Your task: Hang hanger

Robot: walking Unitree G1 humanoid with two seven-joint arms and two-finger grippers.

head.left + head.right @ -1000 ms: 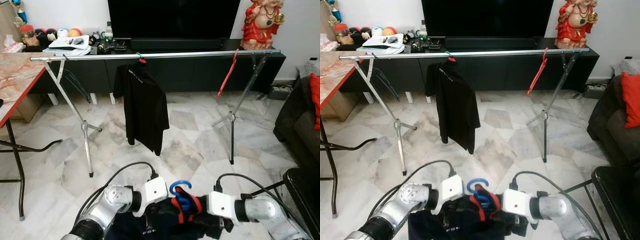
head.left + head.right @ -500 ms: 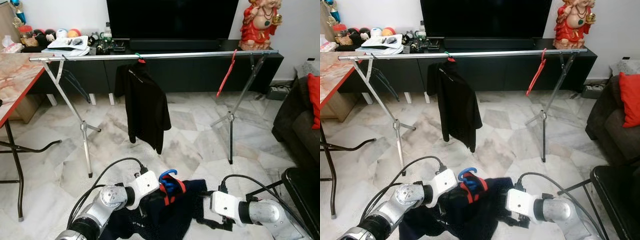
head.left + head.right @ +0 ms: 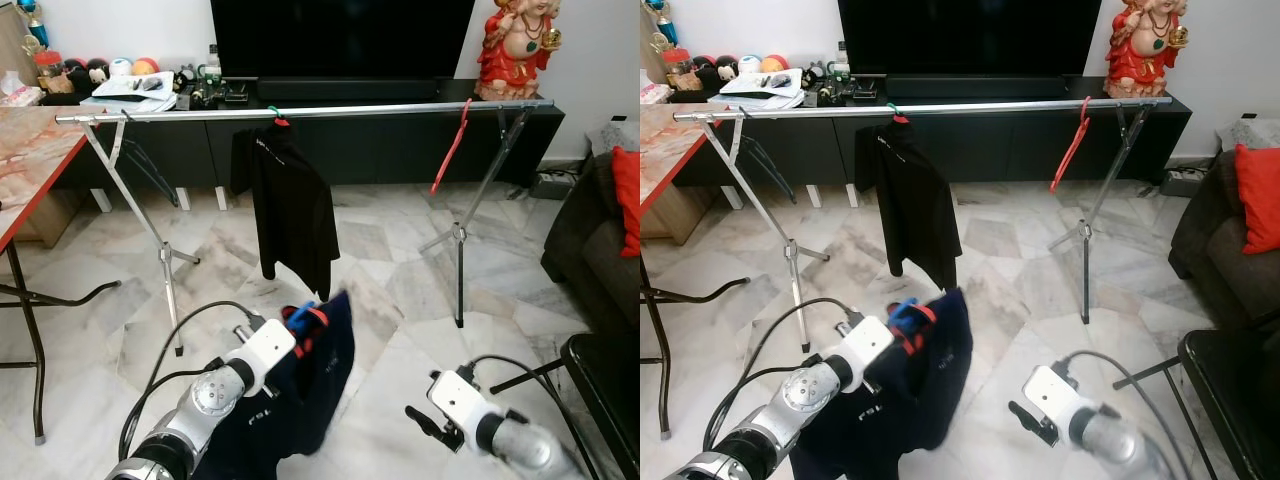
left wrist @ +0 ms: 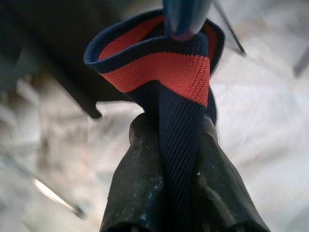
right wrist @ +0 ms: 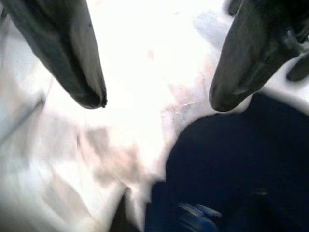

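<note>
Left wrist view: left gripper (image 4: 181, 159) fingers pinch the navy shirt's (image 3: 300, 400) ribbed red-lined collar; right gripper (image 5: 154, 96) fingers spread, empty.

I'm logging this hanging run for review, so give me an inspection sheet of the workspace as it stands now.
Surface: marble floor, nothing lying on it between robot and rail.
Job's things: navy shirt with a red collar on a blue hanger, held up off the floor; metal rail on crossed legs.
Clutter: black shirt and bare red hanger hanging on the rail.
Grippers: left gripper shut on the shirt collar; right gripper open, holding nothing, low above the floor.
Cables: black cables loop from both wrists.
Surroundings: TV on a dark cabinet, red statue, table on the left, sofa on the right.
</note>
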